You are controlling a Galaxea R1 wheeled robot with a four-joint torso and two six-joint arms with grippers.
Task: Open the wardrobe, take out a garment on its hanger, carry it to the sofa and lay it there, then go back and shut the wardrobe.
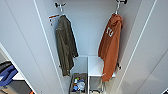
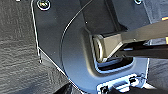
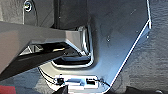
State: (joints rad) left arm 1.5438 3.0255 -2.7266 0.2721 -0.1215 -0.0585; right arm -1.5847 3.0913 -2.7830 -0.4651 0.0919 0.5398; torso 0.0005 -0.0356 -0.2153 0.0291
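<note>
The wardrobe (image 1: 25, 50) stands open in the head view, both white doors swung wide to the sides. Inside on the right hangs the garment (image 1: 110, 47), an orange hoodie with white lettering, on its thin white hanger (image 1: 117, 9) hooked on a black wall hook. The wrist views look at the robot's own dark plates and bars over dark floor.
An olive-green jacket (image 1: 65, 45) hangs on a white hanger at the left inside. Below are white shelves (image 1: 96, 65) and a basket (image 1: 78, 85) of small items. Something blue (image 1: 7, 75) lies beyond the left door.
</note>
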